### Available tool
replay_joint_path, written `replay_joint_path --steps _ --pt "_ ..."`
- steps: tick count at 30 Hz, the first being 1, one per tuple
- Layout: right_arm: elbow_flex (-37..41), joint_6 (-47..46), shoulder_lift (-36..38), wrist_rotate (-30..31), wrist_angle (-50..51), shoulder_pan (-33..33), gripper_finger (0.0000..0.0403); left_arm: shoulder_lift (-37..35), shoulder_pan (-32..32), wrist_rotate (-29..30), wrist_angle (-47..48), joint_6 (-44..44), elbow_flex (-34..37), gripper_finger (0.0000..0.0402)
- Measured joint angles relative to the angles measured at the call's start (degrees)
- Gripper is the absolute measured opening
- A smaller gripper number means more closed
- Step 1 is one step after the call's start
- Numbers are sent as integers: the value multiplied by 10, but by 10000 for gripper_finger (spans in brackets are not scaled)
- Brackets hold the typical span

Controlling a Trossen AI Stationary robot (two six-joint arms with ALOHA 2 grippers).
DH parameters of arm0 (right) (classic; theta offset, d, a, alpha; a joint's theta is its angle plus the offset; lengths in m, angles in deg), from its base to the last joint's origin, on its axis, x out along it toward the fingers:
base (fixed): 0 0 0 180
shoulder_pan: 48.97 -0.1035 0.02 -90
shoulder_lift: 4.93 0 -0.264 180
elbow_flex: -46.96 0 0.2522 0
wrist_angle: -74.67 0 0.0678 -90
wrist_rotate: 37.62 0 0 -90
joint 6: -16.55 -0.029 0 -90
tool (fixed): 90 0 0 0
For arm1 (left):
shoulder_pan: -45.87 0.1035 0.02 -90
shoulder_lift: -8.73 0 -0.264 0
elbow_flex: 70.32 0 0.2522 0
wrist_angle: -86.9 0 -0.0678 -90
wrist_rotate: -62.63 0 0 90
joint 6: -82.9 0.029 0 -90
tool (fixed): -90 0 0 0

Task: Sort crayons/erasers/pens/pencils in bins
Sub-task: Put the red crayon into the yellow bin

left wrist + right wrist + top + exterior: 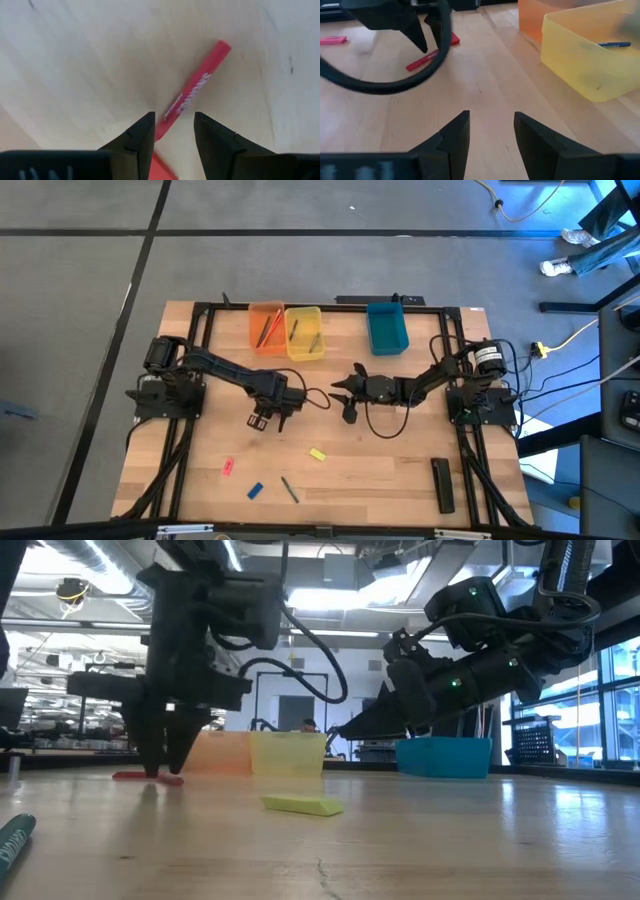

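A red crayon [197,90] lies flat on the wooden table; it also shows in the right wrist view [427,57] and the low view [150,777]. My left gripper [173,132] points down over its near end, open, with one finger on each side, low over the table [165,765]; in the high view [262,420] it hides the crayon. My right gripper [491,130] is open and empty, above the table's middle [340,392]. The orange bin [266,327], yellow bin [304,332] and teal bin [387,327] stand along the far edge.
A pink eraser [228,467], a blue eraser [255,491], a yellow eraser [318,454] and a green crayon [289,489] lie near the front edge. A long black bar [442,483] lies at the front right. The orange and yellow bins hold some sticks.
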Motion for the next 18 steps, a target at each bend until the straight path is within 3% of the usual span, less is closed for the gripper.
replay_joint_path --steps 9,18 --pt "0 0 0 -1 5 0 157 5 20 -27 -49 7 18 100" --pt "0 0 0 -1 6 0 157 5 24 -28 -53 -77 26 37"
